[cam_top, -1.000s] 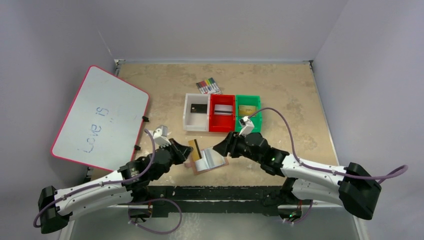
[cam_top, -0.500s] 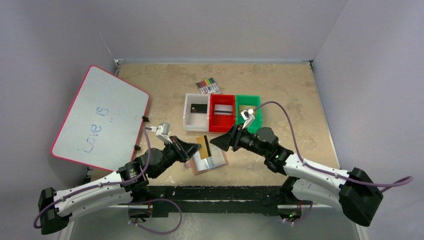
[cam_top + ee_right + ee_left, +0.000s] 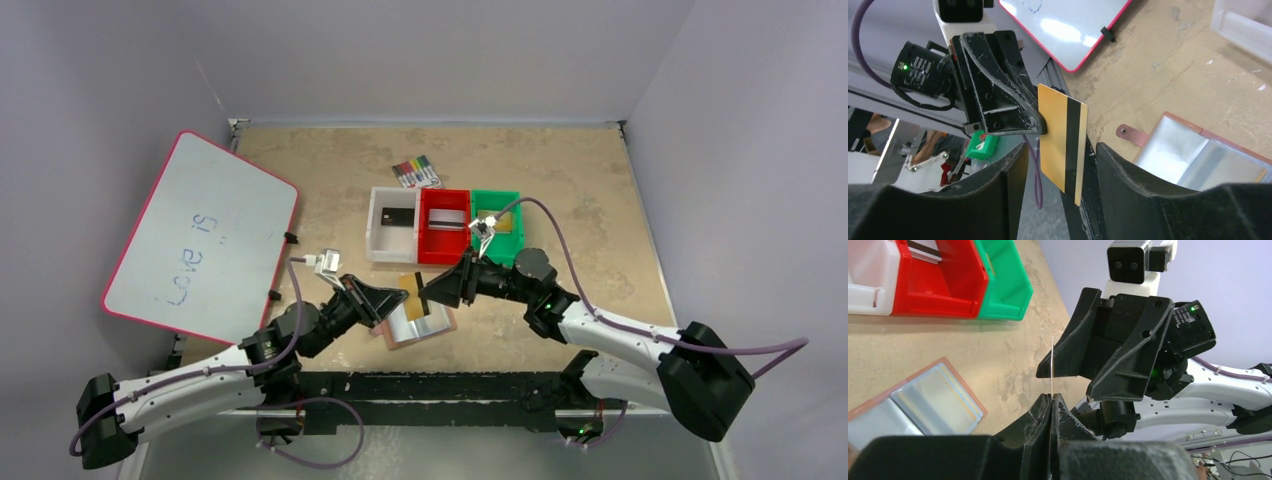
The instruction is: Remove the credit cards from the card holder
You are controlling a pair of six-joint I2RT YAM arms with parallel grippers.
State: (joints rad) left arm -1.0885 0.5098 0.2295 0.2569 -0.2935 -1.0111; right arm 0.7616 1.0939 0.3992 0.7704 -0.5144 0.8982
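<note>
The card holder [image 3: 420, 325] lies spread open on the desk [image 3: 560, 190], near its front edge, between the two arms, its clear pockets facing up. Just above it the left pincer [image 3: 1051, 402] is clamped tight on the middle of one long edge of a gold card [image 3: 1055, 130] with a dark stripe, holding it roughly flat and off the desk. The right pincer [image 3: 430, 290] faces it from the right with its jaws parted, one on either side of the card, a little gap showing at each face. Beyond them a white bin [image 3: 377, 240], a red bin [image 3: 444, 253] and a green bin [image 3: 512, 195] sit in a row; a black card [image 3: 397, 216] lies in the white one and a silver card [image 3: 447, 220] in the red. A pack of markers [image 3: 416, 171] lies farther back and a red-rimmed whiteboard [image 3: 200, 235] leans at the left. The left wrist view shows the held card only edge-on, as a thin line; the right wrist view shows its gold face and stripe.
</note>
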